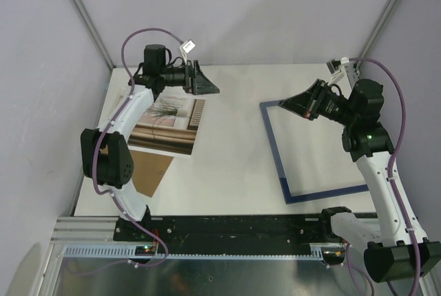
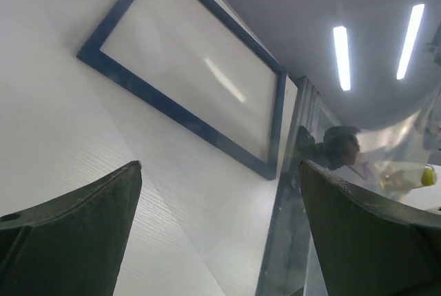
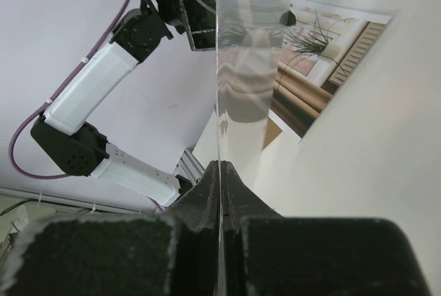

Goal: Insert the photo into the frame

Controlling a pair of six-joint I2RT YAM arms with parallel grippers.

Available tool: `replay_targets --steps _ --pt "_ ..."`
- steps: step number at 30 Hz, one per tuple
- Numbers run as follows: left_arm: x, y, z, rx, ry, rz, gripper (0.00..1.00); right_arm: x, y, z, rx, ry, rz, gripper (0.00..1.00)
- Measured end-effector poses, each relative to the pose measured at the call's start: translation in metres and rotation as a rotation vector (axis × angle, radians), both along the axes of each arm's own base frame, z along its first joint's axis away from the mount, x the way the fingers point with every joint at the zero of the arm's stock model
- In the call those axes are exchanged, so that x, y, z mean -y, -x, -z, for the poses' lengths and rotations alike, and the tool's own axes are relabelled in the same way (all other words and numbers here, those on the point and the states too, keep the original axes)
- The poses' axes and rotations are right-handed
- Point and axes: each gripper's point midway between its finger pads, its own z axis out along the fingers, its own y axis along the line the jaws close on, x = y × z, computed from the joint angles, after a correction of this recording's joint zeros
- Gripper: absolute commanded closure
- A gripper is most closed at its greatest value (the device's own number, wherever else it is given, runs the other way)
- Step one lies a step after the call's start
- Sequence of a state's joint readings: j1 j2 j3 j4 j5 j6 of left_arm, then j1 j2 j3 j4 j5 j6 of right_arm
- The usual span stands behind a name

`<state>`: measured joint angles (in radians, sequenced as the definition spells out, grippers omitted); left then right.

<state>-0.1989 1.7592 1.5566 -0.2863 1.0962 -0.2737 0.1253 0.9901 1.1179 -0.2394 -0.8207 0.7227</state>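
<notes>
**A thin pinch on my right, nothing in my left**

The white counter (image 1: pixel 234 165) carries everything. The navy frame (image 1: pixel 274 153) lies on it beneath my right jaws (image 1: pixel 288 105), with its far left corner just under their tips and the rest stretching toward my base. The photo (image 1: pixel 169 131) lies print side up below my left jaws (image 1: pixel 207 79), which hover over its far edge. The photo is well apart from the frame and not in it. The brown backing board (image 1: pixel 151 172) meets the photo's near edge, but I cannot tell whether it slips under.

My right jaws are pressed together on a clear sheet (image 3: pixel 219 69). It shows edge-on and is glossy enough to mirror the photo. I take it for the frame's pane, though I can't be sure. My left jaws are spread wide and hold nothing.

The right pinch bites only a bare edge. A quick swing could let the sheet slip or flex, or knock the frame askew. Flat paper gives my left jaws little to grip, so a careless scrape could crease the photo or shove it across the board.
</notes>
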Motion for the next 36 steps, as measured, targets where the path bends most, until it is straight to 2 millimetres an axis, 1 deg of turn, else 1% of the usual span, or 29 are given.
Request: replay_targets --steps 5,8,12,16,18,21,27,32,36 --pt "0.000 0.010 0.014 -0.091 0.011 -0.007 0.00 0.003 0.000 -0.009 0.024 -0.024 -0.016 1.00" --pt "0.000 0.014 0.015 -0.121 0.016 -0.013 0.00 0.003 0.001 -0.014 0.033 -0.039 -0.029 1.00" --pt "-0.001 0.020 -0.001 -0.101 0.032 -0.017 0.00 0.004 0.002 -0.019 0.044 -0.054 -0.045 1.00" --pt "-0.002 0.036 -0.022 -0.068 0.057 -0.013 0.00 0.005 -0.001 -0.021 0.052 -0.062 -0.055 1.00" --pt "-0.003 0.041 -0.029 -0.053 0.065 -0.020 0.00 0.004 -0.003 -0.022 0.056 -0.068 -0.069 1.00" --pt "-0.004 0.050 -0.034 -0.054 0.077 -0.033 0.01 0.007 -0.007 -0.026 0.077 -0.072 -0.072 1.00" --pt "-0.003 0.072 -0.036 -0.106 0.095 -0.052 0.09 0.022 -0.020 -0.026 0.104 -0.064 -0.039 1.00" --pt "-0.007 0.087 -0.047 -0.119 0.114 -0.073 0.15 0.032 -0.036 -0.020 0.107 -0.046 -0.005 1.00" --pt "-0.008 0.100 -0.063 -0.107 0.138 -0.070 0.19 0.035 -0.046 -0.011 0.092 -0.036 0.006 1.00"
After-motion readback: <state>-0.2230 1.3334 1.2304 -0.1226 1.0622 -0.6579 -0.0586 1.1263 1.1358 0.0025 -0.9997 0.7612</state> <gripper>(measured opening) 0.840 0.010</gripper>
